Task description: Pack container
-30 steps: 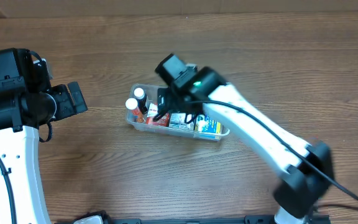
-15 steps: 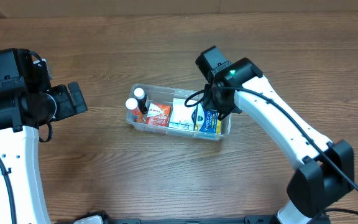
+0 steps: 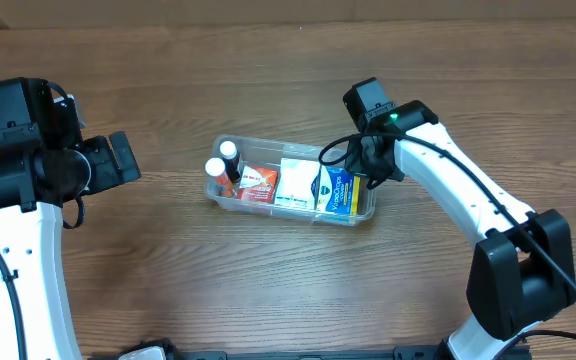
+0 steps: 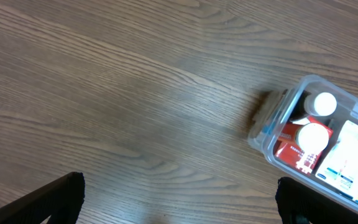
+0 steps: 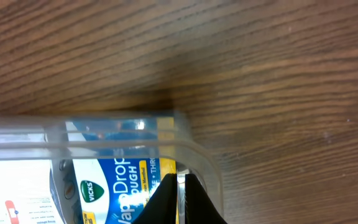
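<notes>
Clear plastic container [image 3: 298, 212] sitting mid-counter [image 3: 168, 270], right tool [image 3: 368, 170] pushing its right end from inside.
Right tool's fingers [image 5: 194, 194] are closing almost together inside the container's end rim beside a blue Vicks box [image 3: 336, 192], with the wall to one side of them. A white box [image 3: 293, 183], a red box [image 3: 256, 183] and two white-capped bottles [image 3: 216, 168] are lying packed toward the left end. Left tool [image 4: 182, 205] is hovering well apart over bare wood, fingers spread wide and holding nothing.
</notes>
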